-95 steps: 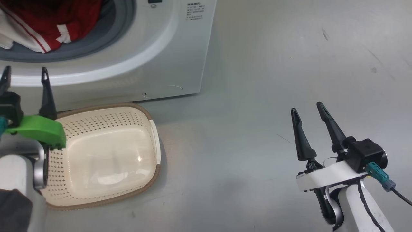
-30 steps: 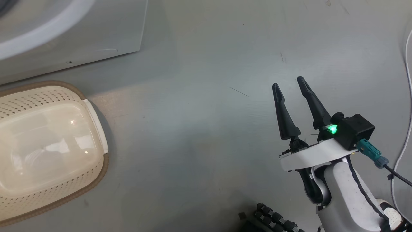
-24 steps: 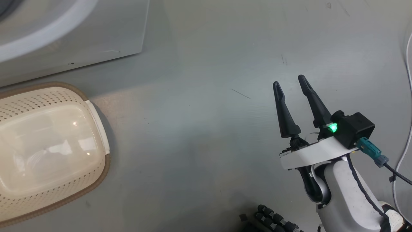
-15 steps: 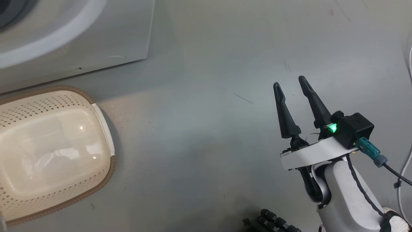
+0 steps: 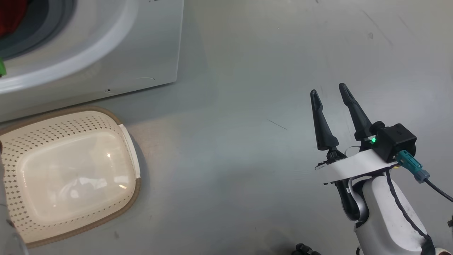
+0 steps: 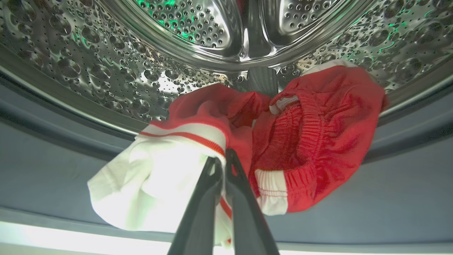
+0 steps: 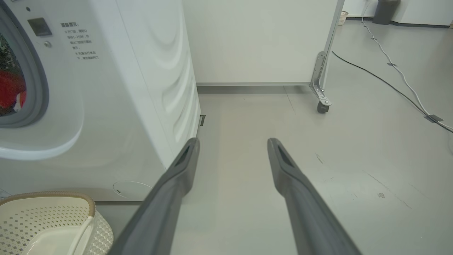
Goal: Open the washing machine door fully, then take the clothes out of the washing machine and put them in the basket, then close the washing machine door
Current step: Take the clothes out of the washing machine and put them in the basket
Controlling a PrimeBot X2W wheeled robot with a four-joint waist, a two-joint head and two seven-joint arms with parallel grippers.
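Inside the washing machine's (image 7: pixel 134 88) steel drum (image 6: pixel 106 71), the red clothes (image 6: pixel 311 141) with white stripes lie bunched at the grey seal. My left gripper (image 6: pixel 221 161) is shut on the clothes at a white striped fold. The clothes (image 7: pixel 9 92) also show red through the opening, and as a sliver of clothes (image 5: pixel 10 14) at the top left of the head view. The cream basket (image 5: pixel 131 148) stands empty on the floor in front of the washing machine (image 5: pixel 106 53). My right gripper (image 5: pixel 329 90) hovers open over bare floor to the right. The washing machine door is out of view.
Right of the machine, grey floor stretches out. A white partition on a caster wheel (image 7: pixel 322 106) stands behind it, and cables (image 7: pixel 389 81) run across the far floor. The basket (image 7: pixel 46 212) sits at the machine's foot.
The head camera has shifted, bringing the machine's opening back into view at top left. My left gripper, open before the machine earlier, is now shut on the clothes. The right gripper stays open.
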